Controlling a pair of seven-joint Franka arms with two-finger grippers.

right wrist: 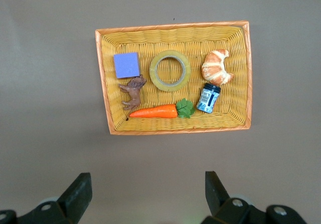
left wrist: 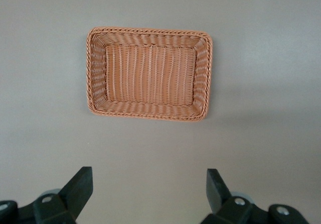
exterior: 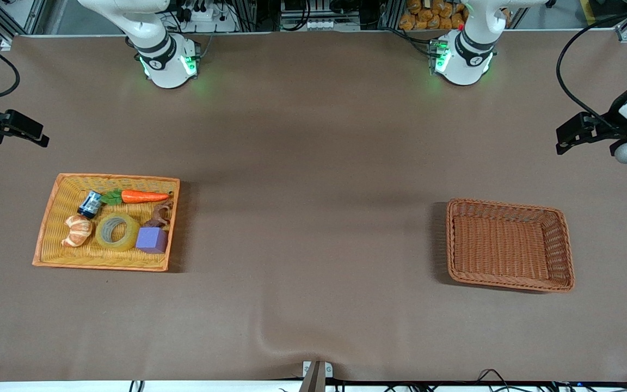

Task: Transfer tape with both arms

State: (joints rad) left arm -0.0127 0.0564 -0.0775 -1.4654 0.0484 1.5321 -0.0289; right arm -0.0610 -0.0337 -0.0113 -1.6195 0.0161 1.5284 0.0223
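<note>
The tape (exterior: 117,232) is a yellowish ring lying flat in the yellow wicker basket (exterior: 52,218) at the right arm's end of the table. It also shows in the right wrist view (right wrist: 170,71). My right gripper (right wrist: 147,176) is open and empty, high over the table beside that basket, and shows at the edge of the front view (exterior: 38,136). My left gripper (left wrist: 149,173) is open and empty, high near the brown wicker basket (left wrist: 150,31), and shows at the other edge of the front view (exterior: 564,142).
In the yellow basket, around the tape, lie a croissant toy (exterior: 78,230), a blue can (exterior: 90,204), a carrot (exterior: 142,196), a brown animal toy (exterior: 161,215) and a purple cube (exterior: 152,239). The brown basket (exterior: 509,206) holds nothing. The cloth wrinkles (exterior: 270,337) near the front edge.
</note>
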